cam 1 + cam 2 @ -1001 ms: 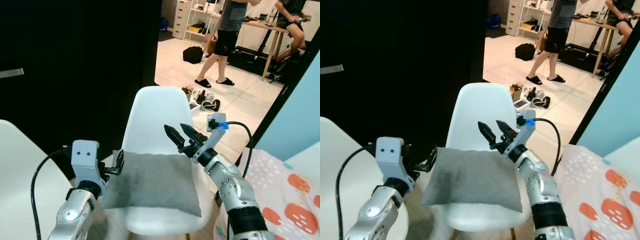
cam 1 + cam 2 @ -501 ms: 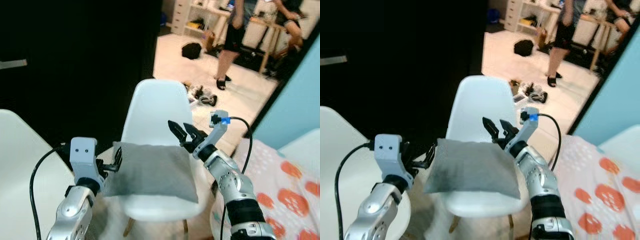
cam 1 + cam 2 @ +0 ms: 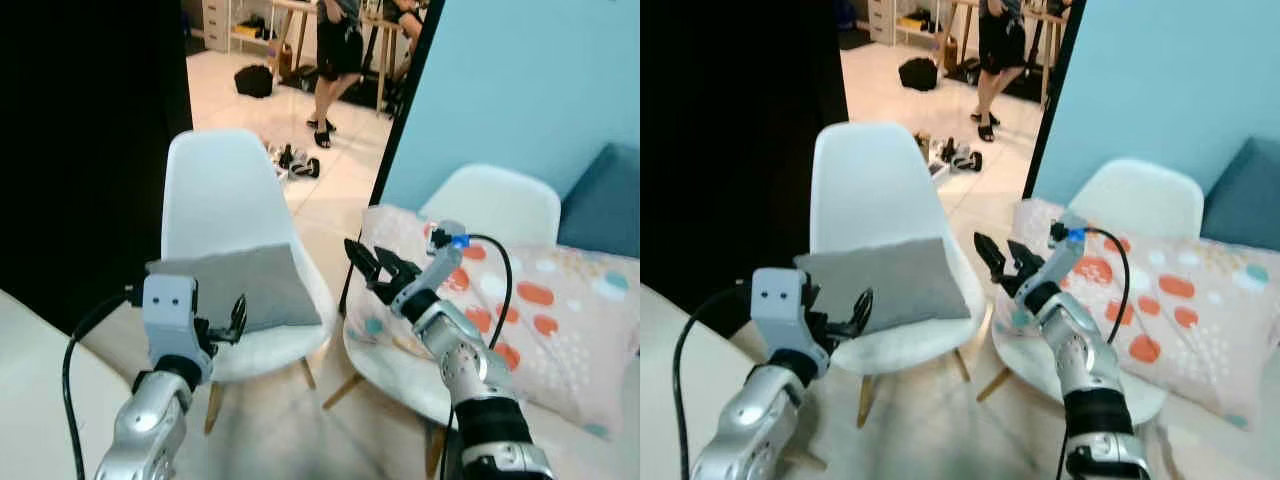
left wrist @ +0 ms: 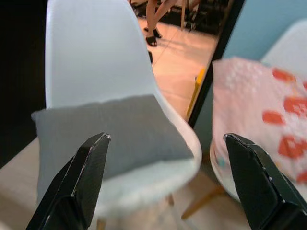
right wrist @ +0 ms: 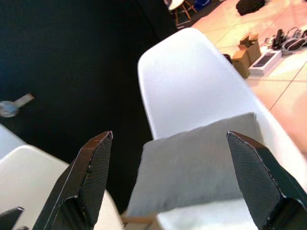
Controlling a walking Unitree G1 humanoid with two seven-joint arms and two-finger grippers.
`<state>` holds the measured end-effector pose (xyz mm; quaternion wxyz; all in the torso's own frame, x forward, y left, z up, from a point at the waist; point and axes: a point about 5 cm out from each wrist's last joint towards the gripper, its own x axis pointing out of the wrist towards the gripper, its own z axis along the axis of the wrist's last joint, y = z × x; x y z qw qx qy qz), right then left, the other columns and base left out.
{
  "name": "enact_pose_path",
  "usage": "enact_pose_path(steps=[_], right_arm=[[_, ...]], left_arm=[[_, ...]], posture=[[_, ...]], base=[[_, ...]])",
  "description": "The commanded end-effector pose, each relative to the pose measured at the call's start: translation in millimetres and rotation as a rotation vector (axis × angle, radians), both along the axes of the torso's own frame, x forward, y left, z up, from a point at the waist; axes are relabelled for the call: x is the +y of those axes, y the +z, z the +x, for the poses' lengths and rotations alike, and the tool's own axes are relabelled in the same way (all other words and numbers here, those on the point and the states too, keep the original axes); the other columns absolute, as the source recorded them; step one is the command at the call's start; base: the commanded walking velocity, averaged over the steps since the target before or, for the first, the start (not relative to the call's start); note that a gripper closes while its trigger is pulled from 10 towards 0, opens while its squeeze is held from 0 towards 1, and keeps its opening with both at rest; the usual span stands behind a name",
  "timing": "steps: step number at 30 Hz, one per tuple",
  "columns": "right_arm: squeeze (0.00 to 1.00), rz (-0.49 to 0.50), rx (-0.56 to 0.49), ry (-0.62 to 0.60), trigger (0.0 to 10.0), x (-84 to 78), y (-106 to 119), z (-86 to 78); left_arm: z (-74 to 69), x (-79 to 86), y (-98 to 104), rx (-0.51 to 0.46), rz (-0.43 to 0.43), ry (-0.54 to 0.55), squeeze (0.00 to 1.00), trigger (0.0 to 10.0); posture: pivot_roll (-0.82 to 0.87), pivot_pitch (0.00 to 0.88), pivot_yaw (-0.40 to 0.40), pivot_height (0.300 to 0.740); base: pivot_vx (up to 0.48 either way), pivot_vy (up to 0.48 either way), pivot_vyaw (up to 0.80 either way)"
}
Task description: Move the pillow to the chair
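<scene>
A grey pillow (image 3: 236, 283) lies flat on the seat of a white shell chair (image 3: 213, 190) with wooden legs. It also shows in the left wrist view as the pillow (image 4: 110, 127) and in the right wrist view as the pillow (image 5: 196, 165). My left gripper (image 3: 237, 321) hangs open just in front of the chair's seat edge, apart from the pillow. My right gripper (image 3: 374, 265) is open in the air to the right of the chair, with nothing between its fingers.
A second white chair (image 3: 495, 210) on the right holds a white cushion with orange spots (image 3: 540, 310). A blue wall (image 3: 520, 80) stands behind it and a dark wall (image 3: 80, 130) on the left. A person (image 3: 338, 50) stands on the tiled floor beyond, near boxes, headphones and cables.
The camera has swung right and drawn back, bringing the second chair and spotted cushion into view. Both grippers now stand clear of the pillow, which stays on the chair seat.
</scene>
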<state>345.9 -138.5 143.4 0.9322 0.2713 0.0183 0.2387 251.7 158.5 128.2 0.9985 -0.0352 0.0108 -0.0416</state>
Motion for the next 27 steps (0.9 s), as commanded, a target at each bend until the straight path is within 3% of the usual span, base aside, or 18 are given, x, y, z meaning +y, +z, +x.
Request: enact_pose_path(steps=[1,18,27], right_arm=[[0.00,0.003,0.024,-0.027,10.0,-8.5,-4.4,-0.6],[0.00,-0.008,0.026,-0.034,10.0,-9.4,-4.9,0.8],[0.00,-0.008,0.026,-0.035,10.0,-8.9,-6.0,0.2]], left_arm=[[0.4,-4.6,-1.4,0.005,-0.012,-0.016,0.00,10.0],[2.1,-4.6,-1.4,-0.001,-0.025,-0.015,0.00,10.0],[2.4,-1.3,0.6,-0.022,-0.084,-0.006,0.00,10.0]], posture=[[0.00,0.000,-0.095,0.735],[0.00,0.000,-0.099,0.735],[0.00,0.000,-0.093,0.735]], base=[[-0.480,0.000,-0.74],[-0.461,0.000,-0.75],[0.000,0.000,-0.75]])
